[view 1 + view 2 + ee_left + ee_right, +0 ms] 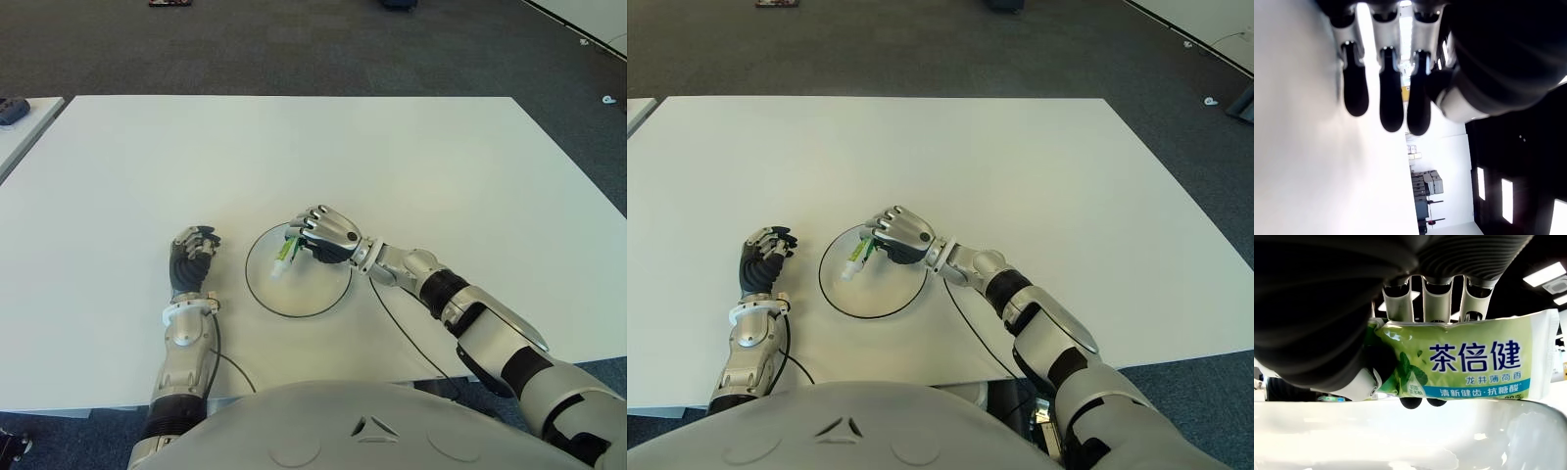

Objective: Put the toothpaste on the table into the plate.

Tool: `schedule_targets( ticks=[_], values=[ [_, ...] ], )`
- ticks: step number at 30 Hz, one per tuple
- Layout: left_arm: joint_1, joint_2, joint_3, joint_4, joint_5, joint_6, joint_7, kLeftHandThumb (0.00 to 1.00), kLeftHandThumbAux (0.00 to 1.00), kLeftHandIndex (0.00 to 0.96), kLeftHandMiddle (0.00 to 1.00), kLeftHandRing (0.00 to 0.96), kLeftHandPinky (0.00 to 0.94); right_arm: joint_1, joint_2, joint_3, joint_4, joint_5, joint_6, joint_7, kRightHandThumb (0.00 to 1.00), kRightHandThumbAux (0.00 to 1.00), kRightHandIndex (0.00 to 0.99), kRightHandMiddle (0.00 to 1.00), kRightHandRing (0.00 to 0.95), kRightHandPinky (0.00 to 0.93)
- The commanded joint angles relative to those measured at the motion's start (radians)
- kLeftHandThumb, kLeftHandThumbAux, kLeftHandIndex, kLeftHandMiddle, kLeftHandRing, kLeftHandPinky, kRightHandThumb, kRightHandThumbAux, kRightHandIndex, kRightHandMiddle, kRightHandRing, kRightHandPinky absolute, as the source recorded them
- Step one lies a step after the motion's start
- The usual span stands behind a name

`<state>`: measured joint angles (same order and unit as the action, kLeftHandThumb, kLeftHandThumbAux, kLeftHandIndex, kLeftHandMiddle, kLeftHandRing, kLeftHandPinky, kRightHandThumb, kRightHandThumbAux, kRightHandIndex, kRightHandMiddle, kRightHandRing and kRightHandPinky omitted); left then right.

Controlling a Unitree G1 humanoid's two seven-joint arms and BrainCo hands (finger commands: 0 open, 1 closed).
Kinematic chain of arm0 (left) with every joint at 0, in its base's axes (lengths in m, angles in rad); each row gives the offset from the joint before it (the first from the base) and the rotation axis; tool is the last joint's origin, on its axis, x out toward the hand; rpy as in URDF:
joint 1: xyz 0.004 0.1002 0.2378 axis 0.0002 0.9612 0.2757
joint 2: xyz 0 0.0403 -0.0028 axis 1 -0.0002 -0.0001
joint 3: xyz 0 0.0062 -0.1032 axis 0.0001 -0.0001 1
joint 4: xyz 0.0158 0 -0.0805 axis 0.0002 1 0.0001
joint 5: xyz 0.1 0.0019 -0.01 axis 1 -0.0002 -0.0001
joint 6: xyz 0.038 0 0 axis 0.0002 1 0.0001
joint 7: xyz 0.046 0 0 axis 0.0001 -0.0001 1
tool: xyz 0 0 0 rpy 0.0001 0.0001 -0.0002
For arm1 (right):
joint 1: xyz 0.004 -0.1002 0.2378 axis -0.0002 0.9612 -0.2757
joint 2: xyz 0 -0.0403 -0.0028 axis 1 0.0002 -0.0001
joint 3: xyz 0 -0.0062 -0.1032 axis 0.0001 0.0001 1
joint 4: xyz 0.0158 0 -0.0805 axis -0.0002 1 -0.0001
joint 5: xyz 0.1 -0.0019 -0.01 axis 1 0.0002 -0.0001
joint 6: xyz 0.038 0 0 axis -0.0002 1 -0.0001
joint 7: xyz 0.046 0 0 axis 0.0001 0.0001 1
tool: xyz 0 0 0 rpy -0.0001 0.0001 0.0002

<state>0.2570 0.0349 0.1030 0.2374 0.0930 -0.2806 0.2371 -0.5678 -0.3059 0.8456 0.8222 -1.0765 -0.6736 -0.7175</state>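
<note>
A green and white toothpaste tube (286, 255) is held in my right hand (321, 235), fingers curled around it, over the far part of the white plate (323, 294) with its dark rim. The tube's cap end points down toward the plate's inside. In the right wrist view the tube's printed label (1469, 364) fills the frame, with the plate's white surface (1400, 440) just below it; whether the tube touches the plate I cannot tell. My left hand (192, 250) shows to the left of the plate with fingers curled, holding nothing.
The white table (294, 157) stretches wide beyond the plate. A thin black cable (397, 328) runs along the table under my right forearm. Dark carpet lies past the table's far edge, and another white table's corner (24, 113) shows at the far left.
</note>
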Motion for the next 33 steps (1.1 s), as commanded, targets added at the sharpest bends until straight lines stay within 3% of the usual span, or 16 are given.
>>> schedule_targets(
  ticks=[1, 4, 8, 9, 10, 11, 13, 14, 15, 18, 21, 33],
  values=[
    [0.009, -0.001, -0.004, 0.028, 0.016, 0.039, -0.001, 0.699, 0.722, 0.427, 0.518, 0.516, 0.493, 0.007, -0.014, 0.042, 0.015, -0.051, 0.021, 0.011, 0.712, 0.718, 0.441, 0.844, 0.858, 0.866],
    [0.009, -0.004, -0.006, 0.025, 0.02, 0.041, 0.0, 0.7, 0.722, 0.427, 0.521, 0.518, 0.492, 0.004, -0.024, 0.058, 0.0, -0.075, 0.041, 0.003, 0.71, 0.716, 0.439, 0.829, 0.847, 0.855],
    [0.008, -0.007, -0.007, 0.019, 0.028, 0.049, 0.006, 0.7, 0.722, 0.427, 0.519, 0.515, 0.489, 0.01, -0.037, 0.055, -0.02, -0.055, 0.038, 0.053, 0.698, 0.718, 0.427, 0.667, 0.719, 0.743],
    [0.008, -0.007, -0.007, 0.018, 0.031, 0.053, 0.007, 0.7, 0.722, 0.427, 0.518, 0.513, 0.488, 0.012, -0.041, 0.051, -0.026, -0.043, 0.033, 0.077, 0.585, 0.694, 0.333, 0.503, 0.593, 0.649],
    [0.008, -0.007, -0.007, 0.017, 0.034, 0.057, 0.008, 0.7, 0.722, 0.427, 0.517, 0.513, 0.488, 0.015, -0.045, 0.046, -0.031, -0.027, 0.026, 0.111, 0.543, 0.686, 0.299, 0.443, 0.547, 0.615],
    [0.008, -0.007, -0.007, 0.017, 0.036, 0.06, 0.009, 0.7, 0.723, 0.427, 0.516, 0.512, 0.488, 0.017, -0.048, 0.042, -0.036, -0.016, 0.022, 0.135, 0.467, 0.671, 0.209, 0.32, 0.422, 0.512],
    [0.009, -0.008, -0.009, 0.012, 0.042, 0.07, 0.009, 0.7, 0.723, 0.427, 0.514, 0.51, 0.487, 0.021, -0.056, 0.033, -0.05, 0.014, 0.015, 0.202, 0.37, 0.65, 0.096, 0.154, 0.232, 0.35],
    [0.008, -0.007, -0.009, 0.012, 0.044, 0.074, 0.008, 0.699, 0.723, 0.427, 0.514, 0.51, 0.487, 0.024, -0.061, 0.027, -0.059, 0.028, 0.012, 0.235, 0.353, 0.646, 0.076, 0.123, 0.193, 0.316],
    [0.008, -0.007, -0.009, 0.012, 0.045, 0.078, 0.007, 0.699, 0.723, 0.427, 0.514, 0.51, 0.487, 0.026, -0.066, 0.023, -0.068, 0.038, 0.01, 0.26, 0.319, 0.628, 0.049, 0.079, 0.123, 0.217],
    [0.005, -0.005, -0.007, 0.014, 0.046, 0.082, 0.005, 0.7, 0.723, 0.427, 0.516, 0.512, 0.49, 0.032, -0.085, 0.007, -0.101, 0.057, 0.005, 0.303, 0.272, 0.579, 0.015, 0.025, 0.04, 0.074],
    [0.003, -0.005, -0.005, 0.016, 0.043, 0.082, 0.002, 0.7, 0.723, 0.427, 0.52, 0.517, 0.494, 0.037, -0.097, -0.005, -0.127, 0.066, 0.004, 0.326, 0.249, 0.508, 0.005, 0.008, 0.013, 0.024],
    [-0.002, -0.005, -0.004, 0.025, 0.044, 0.062, 0.003, 0.7, 0.722, 0.428, 0.528, 0.524, 0.497, 0.05, -0.108, -0.048, -0.187, 0.112, 0.0, 0.42, 0.241, 0.294, 0.0, 0.0, 0.0, 0.0]
  ],
)
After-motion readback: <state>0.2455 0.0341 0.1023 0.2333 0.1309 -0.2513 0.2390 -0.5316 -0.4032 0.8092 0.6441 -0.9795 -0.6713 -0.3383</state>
